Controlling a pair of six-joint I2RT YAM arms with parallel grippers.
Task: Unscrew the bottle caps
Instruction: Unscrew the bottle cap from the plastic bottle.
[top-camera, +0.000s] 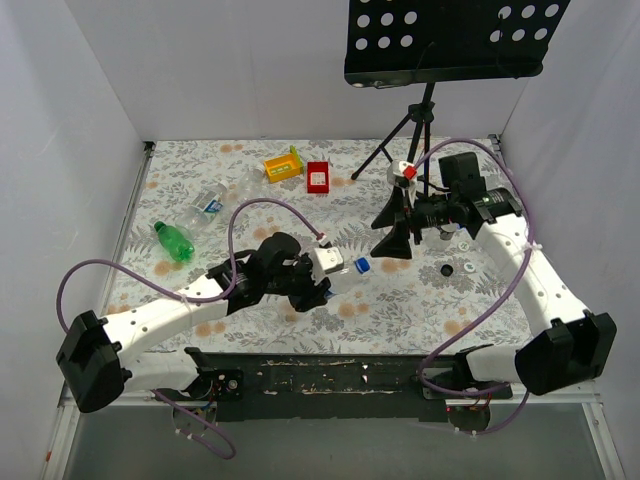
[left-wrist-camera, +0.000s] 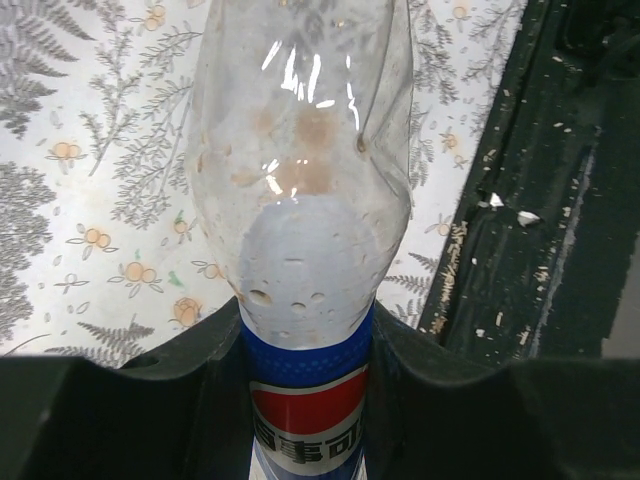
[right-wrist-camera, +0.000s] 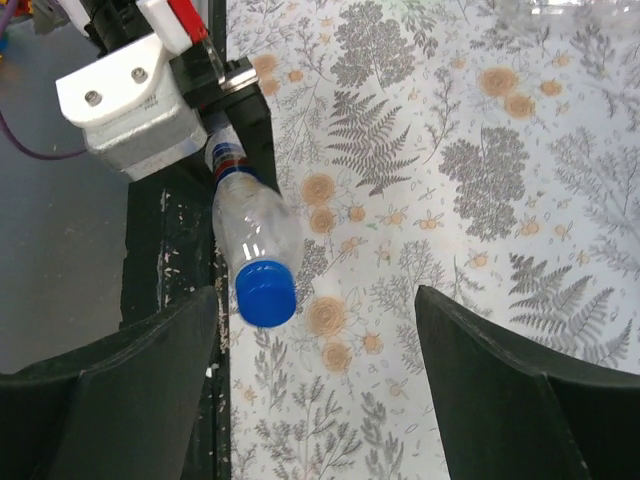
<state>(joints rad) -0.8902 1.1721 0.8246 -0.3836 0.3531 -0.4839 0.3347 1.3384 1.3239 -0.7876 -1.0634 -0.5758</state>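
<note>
Our left jaws are clamped on the Pepsi bottle (left-wrist-camera: 300, 200), holding it on its side near the front edge of the table (top-camera: 400, 300). Its blue cap (right-wrist-camera: 265, 293) is on and points toward our right jaws, which stand wide apart near it, gripping nothing.

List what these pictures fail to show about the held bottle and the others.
- Left wrist view: the Pepsi bottle runs off the top edge, cap unseen; the left gripper's fingers cover much of its label.
- Right wrist view: the blue cap hides its own thread, so loosened or tight cannot be told.
- Top view: the clear bottles far left are too small to show caps.
</note>
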